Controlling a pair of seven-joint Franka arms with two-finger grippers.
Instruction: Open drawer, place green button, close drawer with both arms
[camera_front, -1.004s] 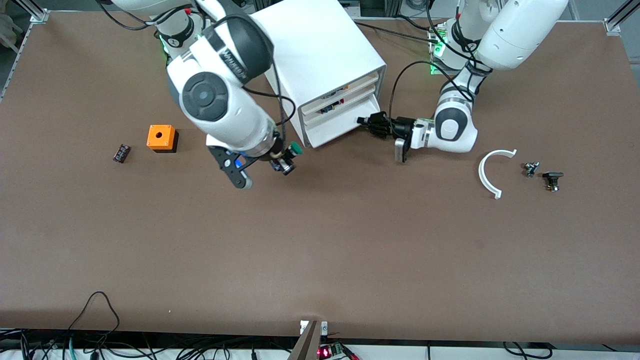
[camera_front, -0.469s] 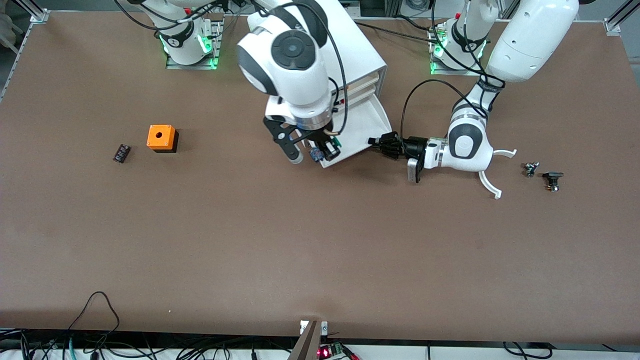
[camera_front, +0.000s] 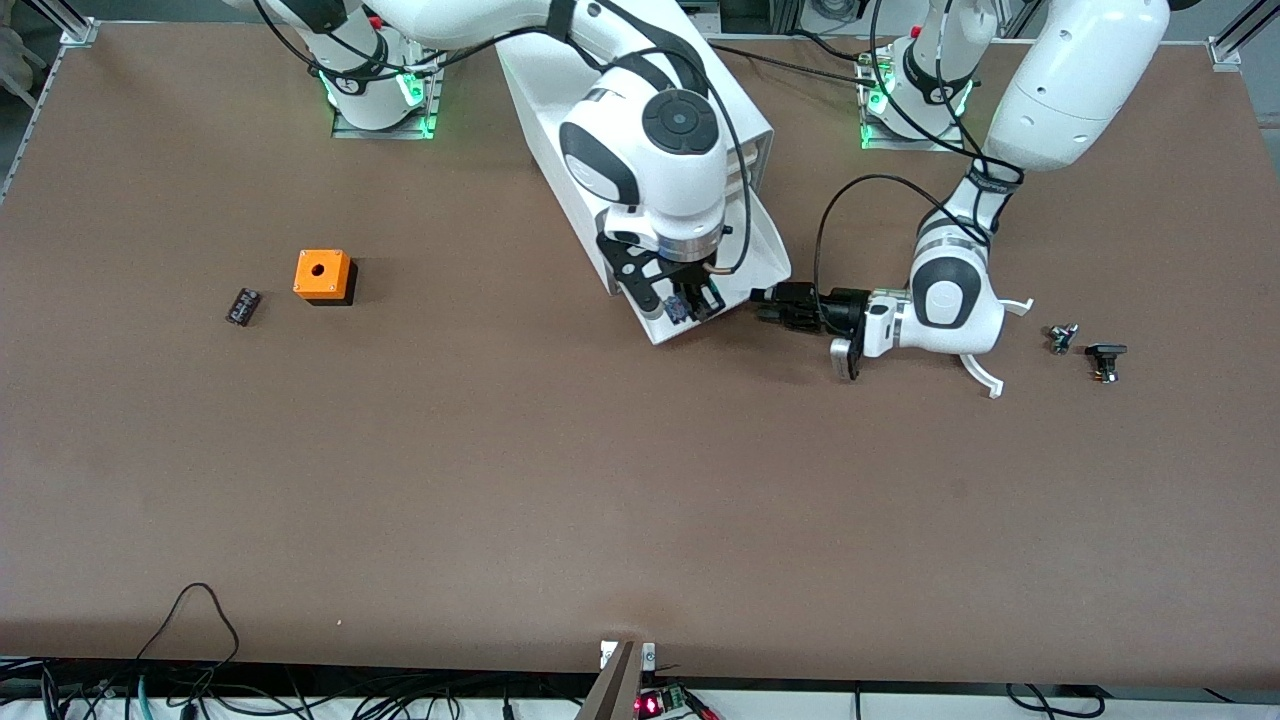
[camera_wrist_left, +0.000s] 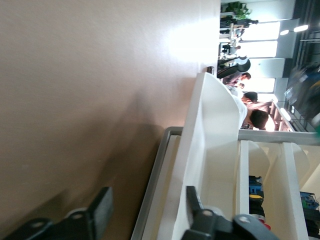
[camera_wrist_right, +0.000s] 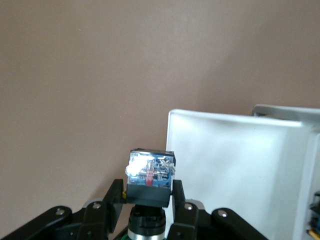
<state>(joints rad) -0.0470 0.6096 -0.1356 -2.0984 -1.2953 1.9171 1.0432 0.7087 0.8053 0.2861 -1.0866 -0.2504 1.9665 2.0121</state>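
Placement step: near the table's middle, the right gripper (camera_front: 690, 303), clamped on the button (camera_wrist_right: 149, 177), hovers over the open drawer (camera_front: 765, 245); the spread left gripper (camera_front: 768, 303) straddles its front; release follows.

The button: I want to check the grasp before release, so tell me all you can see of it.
The button is small, with a dark blocky body whose glossy bluish end shows a red streak; only a green edge shows of its cap. The right tool is shut on it, black fingers pressing two opposite sides of the body. It is held in the air over the pulled-out white drawer, touching nothing else.
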